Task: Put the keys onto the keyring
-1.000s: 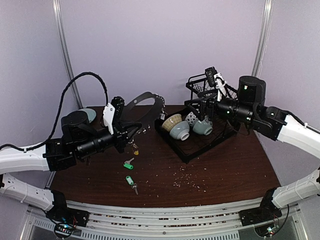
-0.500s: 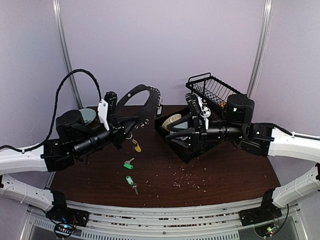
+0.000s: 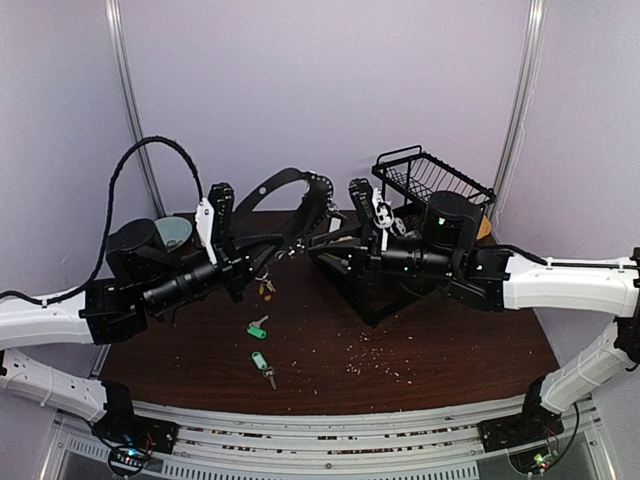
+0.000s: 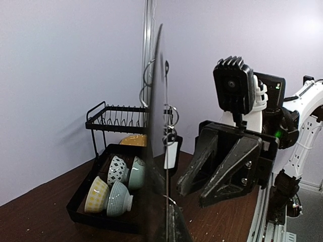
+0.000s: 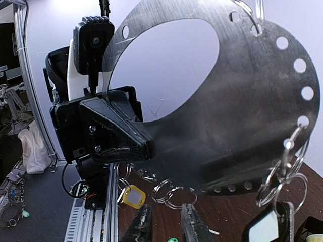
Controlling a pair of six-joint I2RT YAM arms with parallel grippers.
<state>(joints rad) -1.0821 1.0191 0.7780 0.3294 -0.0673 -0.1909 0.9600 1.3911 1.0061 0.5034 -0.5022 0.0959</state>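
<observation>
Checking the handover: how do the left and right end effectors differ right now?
The left end effector is shut on the edge of the keyring, holding it upright; the right end effector stands with jaws apart, gripping nothing. The left touches the keyring; the right shows no contact with it. Both are black two-finger units raised above the table, facing each other across the keyring.

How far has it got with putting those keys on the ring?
Done: a yellow-tagged key and a few others hang from the keyring. In hand: the left gripper clamps the keyring upright; the right gripper is close beside it, jaws empty. Left: one green key and a second green key lie on the table.
</observation>
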